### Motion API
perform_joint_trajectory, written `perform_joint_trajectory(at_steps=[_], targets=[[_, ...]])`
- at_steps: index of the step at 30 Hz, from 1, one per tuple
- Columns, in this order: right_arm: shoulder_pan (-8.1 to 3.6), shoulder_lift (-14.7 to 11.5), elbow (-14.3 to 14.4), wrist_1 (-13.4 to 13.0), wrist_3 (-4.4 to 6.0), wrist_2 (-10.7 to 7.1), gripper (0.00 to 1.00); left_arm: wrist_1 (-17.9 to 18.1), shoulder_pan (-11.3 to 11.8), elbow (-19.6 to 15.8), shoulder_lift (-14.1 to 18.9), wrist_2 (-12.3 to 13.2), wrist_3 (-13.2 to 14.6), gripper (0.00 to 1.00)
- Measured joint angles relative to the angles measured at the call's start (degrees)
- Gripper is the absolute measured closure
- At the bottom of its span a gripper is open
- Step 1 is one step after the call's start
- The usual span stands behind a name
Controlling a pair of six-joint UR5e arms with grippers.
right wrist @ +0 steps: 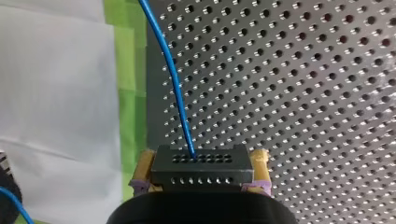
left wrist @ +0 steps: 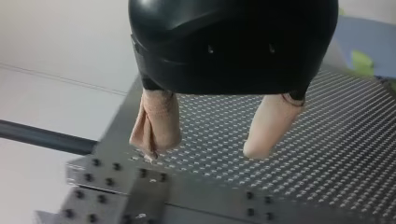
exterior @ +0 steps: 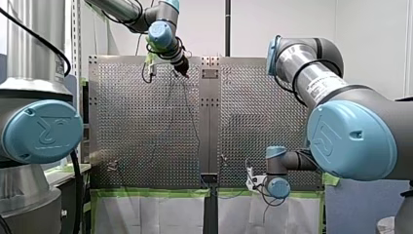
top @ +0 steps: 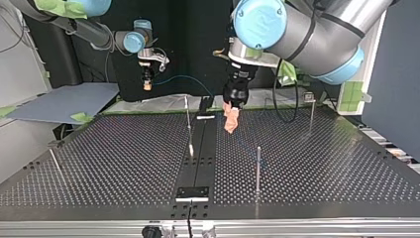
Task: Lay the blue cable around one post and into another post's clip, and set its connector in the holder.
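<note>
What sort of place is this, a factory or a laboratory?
Probably a robotics laboratory bench: my left arm and my right arm reach over a perforated table fitted with thin posts, with green tape along its edge.

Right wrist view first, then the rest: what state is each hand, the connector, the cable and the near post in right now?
right hand: shut on the connector.
connector: clamped between yellow pads, not yet set down.
blue cable: attached to the connector, leading away over the table.
left hand: open, empty, over the table.
near post: upright, with the blue cable around it.
</note>
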Motion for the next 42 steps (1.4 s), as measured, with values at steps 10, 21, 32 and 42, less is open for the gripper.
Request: perform_joint_trajectory(at_steps=[10, 21, 32, 42], targets=[[0.63, -4.0, 0.4, 2.3, -0.19, -0.15, 1.0, 4.9, -4.9, -4.9, -4.9, -4.9, -4.3, 0.0], [0.66, -9.0, 4.6, 0.3, -0.31, -0.26, 1.0, 10.6, -10.6, -10.6, -10.6, -10.4, -5.0, 0.0], [1.48, -10.3, 5.2, 0.3, -0.68, -0.35, 1.0, 16.5, -15.7, -16.5, -16.5, -10.9, -5.9, 0.0], [2.45, -12.9, 7.0, 0.1, -0.72, -1.56, 1.0, 22.2, -15.6, -22.2, -19.6, -9.5, -6.6, 0.0]])
